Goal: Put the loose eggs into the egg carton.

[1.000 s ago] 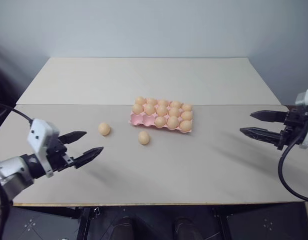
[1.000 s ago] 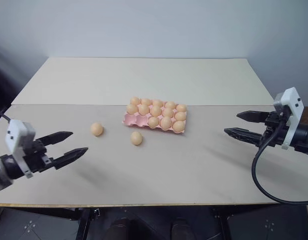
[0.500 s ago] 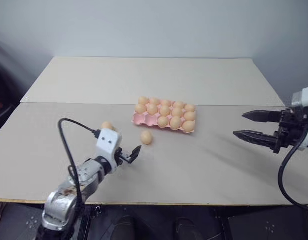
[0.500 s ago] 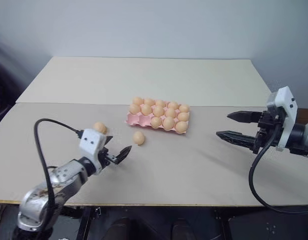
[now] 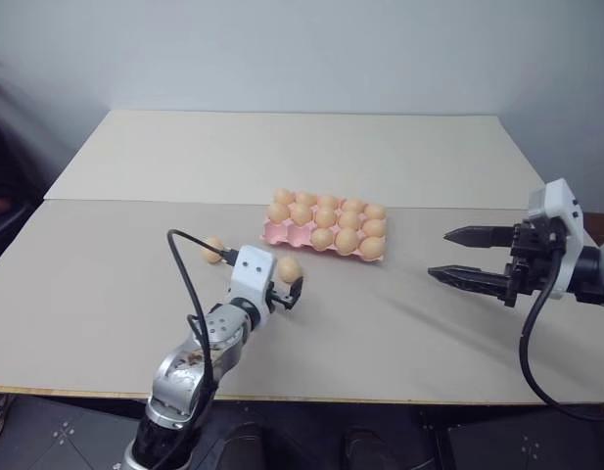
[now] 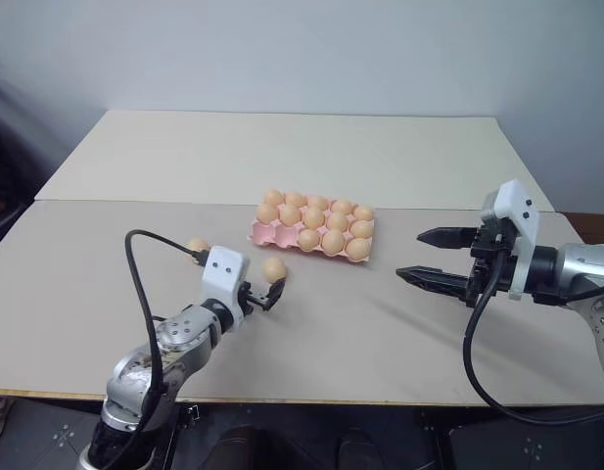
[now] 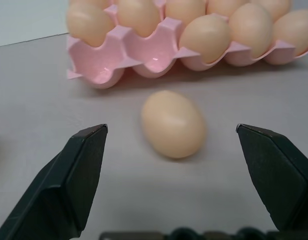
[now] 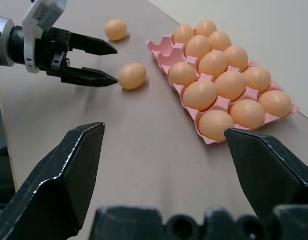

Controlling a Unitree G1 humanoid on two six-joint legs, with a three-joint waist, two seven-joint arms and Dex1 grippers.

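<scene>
left gripper (image 7: pixel 171 145) jaws wide, nearer loose egg (image 7: pixel 173 124) dead ahead between the tips, long axis tilted across them; right gripper (image 5: pixel 456 257) wide too, well off toward the bench's right edge

Soft, even light falls from overhead, bright without glare on the matte counter (image 5: pixel 409 323). Shadows are faint and diffuse: a pale one trails below the right claw (image 5: pixel 456 257), and a small one hugs the egg (image 7: pixel 172 123) in the left wrist view. There the egg is slightly soft and the near fingers (image 7: pixel 76 175) are blurred at their edges, while the carton (image 7: pixel 111 57) carries small glints in its bare cups. The far left edge of both eye views is dark and smeared.
</scene>
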